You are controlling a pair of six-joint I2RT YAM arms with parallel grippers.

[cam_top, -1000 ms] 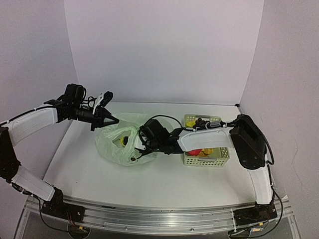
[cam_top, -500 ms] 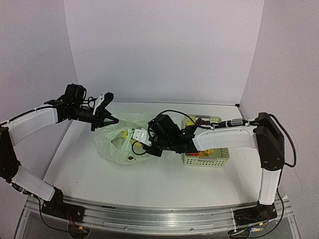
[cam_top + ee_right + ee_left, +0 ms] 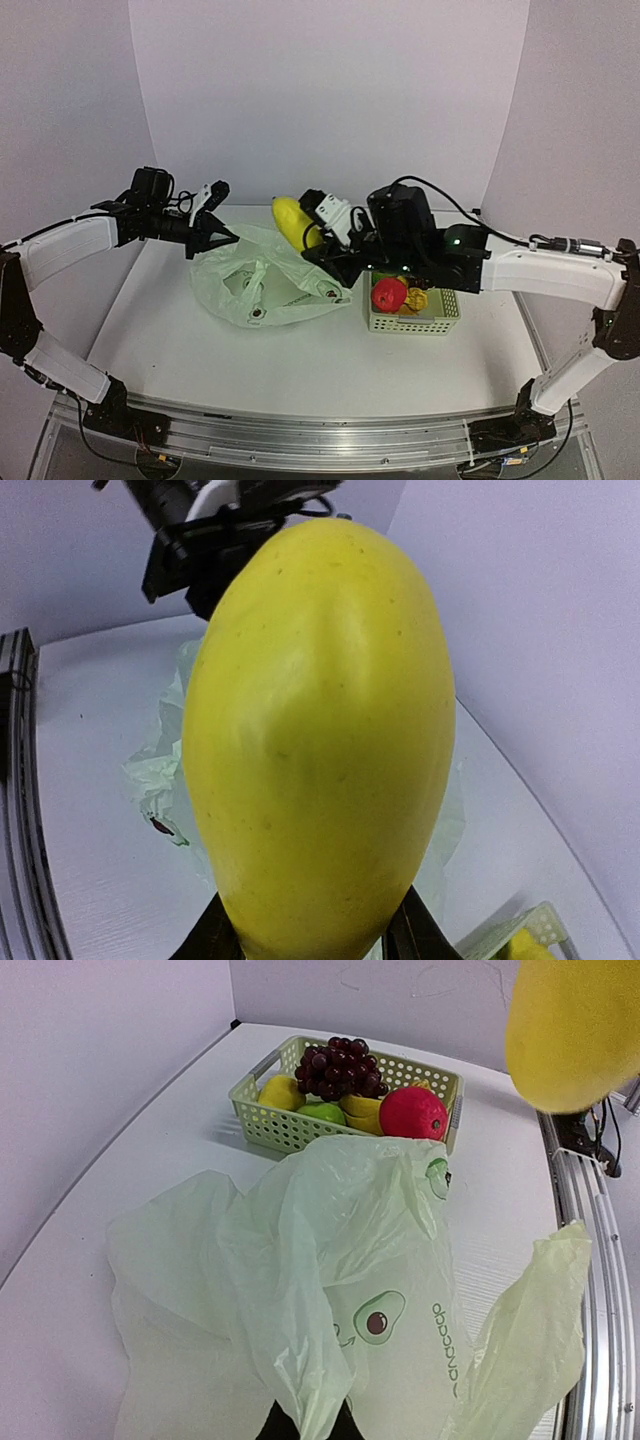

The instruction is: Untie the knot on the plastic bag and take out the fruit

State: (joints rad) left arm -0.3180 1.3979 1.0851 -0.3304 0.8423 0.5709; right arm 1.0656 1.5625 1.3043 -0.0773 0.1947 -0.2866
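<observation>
White counter (image 3: pixel 330 370), plain pale walls on three sides. Landmark = pale green perforated basket (image 3: pixel 415 324), sitting right of centre on the counter. Basket holds a dark purple grape bunch (image 3: pixel 338 1065) at the back, red apple (image 3: pixel 412 1112) at one end, green pear (image 3: pixel 320 1112) in the middle and yellow pieces (image 3: pixel 280 1092) at the other end, all packed touching each other. Plastic bag (image 3: pixel 250 285) is just left of the basket as the top view shows it, slumped on the counter, thin pale green film with an avocado print; can't tell whether its near edge touches the basket wall. One handle loop (image 3: pixel 530 1330) hangs free off the side, not twisted into anything. Left tool (image 3: pixel 222 238) is well left of the basket, at the bag's upper far edge, fingers pressed together on a fold of the film and holding that edge up off the counter; left wrist view shows the film running straight down into the dark fingertips (image 3: pixel 300 1425). Right tool (image 3: pixel 322 222) is up in the air just left of the basket, over the bag's right-hand end, clamped on a yellow fruit (image 3: pixel 293 220): smooth, oval, long axis tilted. Right wrist view is nearly filled by that fruit, one finger pressed against each side of its lower end. Fruit is clear of the bag, the counter and the basket.
</observation>
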